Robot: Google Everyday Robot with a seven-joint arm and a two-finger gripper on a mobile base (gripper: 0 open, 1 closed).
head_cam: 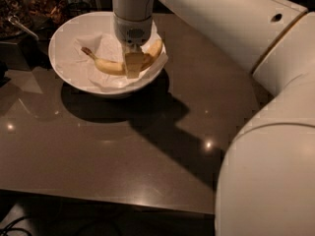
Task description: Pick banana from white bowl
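The white bowl (69, 68) stands at the back left of the dark table, lined with crumpled white paper. The yellow banana (109, 66) lies across the bowl's middle, with its dark stem pointing left and its far end up by the right rim. My gripper (133, 67) reaches straight down into the bowl from above. It is shut on the banana at its middle, with one tan finger (133, 69) in front of the fruit. The banana seems to hang just above the paper.
Dark containers of snacks (42, 4) and a metal spoon (22, 27) stand behind and left of the bowl. My white arm (231, 23) crosses the upper right and its bulky body (275, 181) fills the lower right. The table's front edge (108, 198) runs along the bottom.
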